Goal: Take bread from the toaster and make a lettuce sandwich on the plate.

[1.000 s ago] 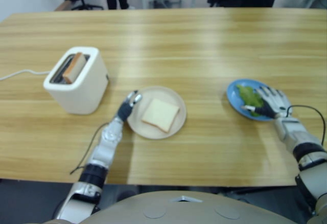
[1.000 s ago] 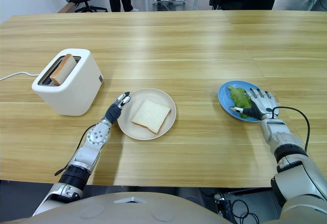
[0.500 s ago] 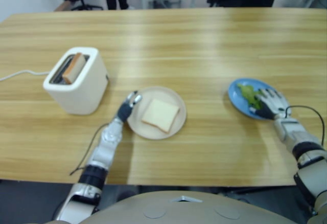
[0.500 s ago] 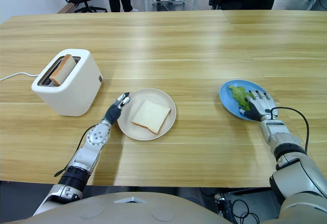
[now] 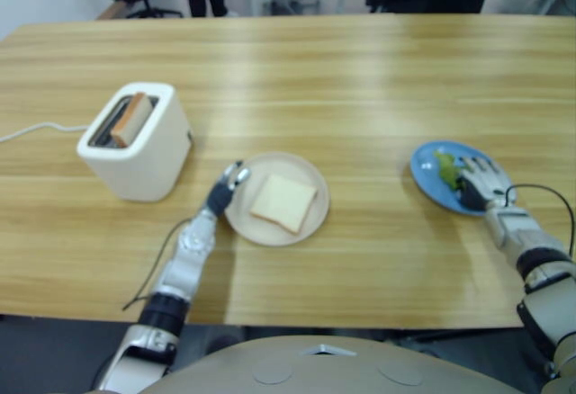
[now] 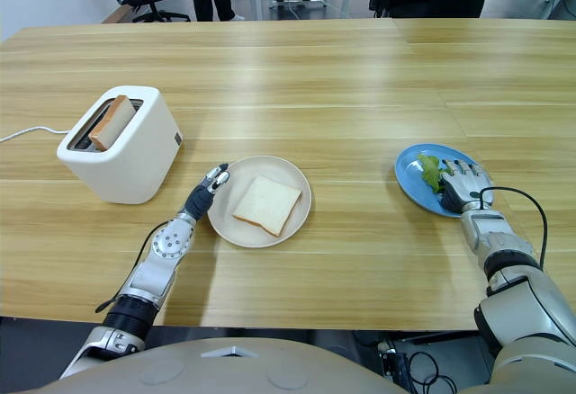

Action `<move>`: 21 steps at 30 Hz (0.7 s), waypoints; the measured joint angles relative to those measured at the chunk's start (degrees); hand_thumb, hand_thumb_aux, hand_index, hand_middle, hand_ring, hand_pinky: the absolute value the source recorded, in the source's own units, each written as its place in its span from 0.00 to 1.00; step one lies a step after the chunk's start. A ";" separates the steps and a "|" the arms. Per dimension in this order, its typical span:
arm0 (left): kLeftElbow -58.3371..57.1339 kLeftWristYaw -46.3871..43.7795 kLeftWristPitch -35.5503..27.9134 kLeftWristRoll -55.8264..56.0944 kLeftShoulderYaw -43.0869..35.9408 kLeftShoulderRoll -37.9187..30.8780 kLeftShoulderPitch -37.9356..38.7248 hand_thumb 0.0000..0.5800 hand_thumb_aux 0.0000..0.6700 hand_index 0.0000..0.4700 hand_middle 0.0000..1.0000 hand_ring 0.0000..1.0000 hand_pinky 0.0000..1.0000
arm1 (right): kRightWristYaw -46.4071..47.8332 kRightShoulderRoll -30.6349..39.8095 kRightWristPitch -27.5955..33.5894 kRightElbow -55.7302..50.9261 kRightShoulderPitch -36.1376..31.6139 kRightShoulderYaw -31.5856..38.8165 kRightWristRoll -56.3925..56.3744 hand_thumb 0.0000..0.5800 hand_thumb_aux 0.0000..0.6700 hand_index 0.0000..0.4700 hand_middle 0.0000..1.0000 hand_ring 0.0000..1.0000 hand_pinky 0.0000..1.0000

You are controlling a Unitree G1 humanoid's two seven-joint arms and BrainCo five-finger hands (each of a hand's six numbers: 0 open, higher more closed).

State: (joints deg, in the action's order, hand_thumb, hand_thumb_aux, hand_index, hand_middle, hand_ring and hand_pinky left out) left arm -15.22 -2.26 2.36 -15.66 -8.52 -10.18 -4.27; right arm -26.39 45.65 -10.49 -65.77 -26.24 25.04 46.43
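Left hand empty, fingers straight, touching plate rim, likely steadying it. Bread slice flat on plate; second slice upright in toaster. Right hand curled onto lettuce on blue plate, apparently gripping next layer.

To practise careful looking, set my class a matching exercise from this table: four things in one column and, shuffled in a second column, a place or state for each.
Things:
1 toaster
2 beige plate
3 blue plate
4 left hand

Places or states:
A bears lettuce
B holds an upright slice in its slot
C lies at the beige plate's left edge
D bears a flat slice

Pairs: 1-B, 2-D, 3-A, 4-C
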 measured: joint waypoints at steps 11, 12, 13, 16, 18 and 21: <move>1.07 0.45 -0.56 -0.01 0.00 0.02 0.79 0.00 0.00 0.00 0.00 0.00 0.00 | -0.02 1.62 -1.55 3.46 1.44 -0.47 -1.49 1.00 1.00 0.98 1.00 1.00 1.00; 1.12 0.50 -0.58 -0.01 0.00 0.02 0.86 0.00 0.00 0.00 0.00 0.00 0.00 | -0.06 2.03 -1.73 4.16 1.60 -0.57 -1.56 1.00 1.00 0.98 1.00 1.00 1.00; 1.17 0.53 -0.60 -0.01 0.00 0.03 0.90 0.00 0.00 0.00 0.00 0.00 0.00 | -0.12 2.60 -1.81 5.29 1.86 -0.82 -1.81 1.00 1.00 0.98 1.00 1.00 1.00; 1.31 0.67 -0.62 -0.02 -0.01 0.05 1.00 0.00 0.00 0.00 0.00 0.00 0.00 | -0.27 4.27 -1.83 9.79 3.55 -2.71 -2.83 1.00 1.00 0.98 1.00 1.00 1.00; 1.50 0.97 -0.65 -0.02 0.01 0.08 1.24 0.00 0.00 0.00 0.00 0.00 0.00 | -0.20 5.04 -1.68 13.13 4.50 -3.56 -3.41 1.00 1.00 0.98 1.00 1.00 1.00; 1.91 1.06 -0.66 -0.02 0.01 0.16 1.63 0.00 0.00 0.00 0.00 0.00 0.00 | 0.59 6.86 -0.88 21.23 8.05 -6.37 -4.37 1.00 1.00 0.98 1.00 1.00 1.00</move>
State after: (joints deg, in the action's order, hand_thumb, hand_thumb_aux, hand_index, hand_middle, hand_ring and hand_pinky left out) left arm -13.31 -1.20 1.70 -15.68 -8.51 -10.02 -2.64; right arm -25.80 52.50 -11.38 -44.53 -18.20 18.67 42.05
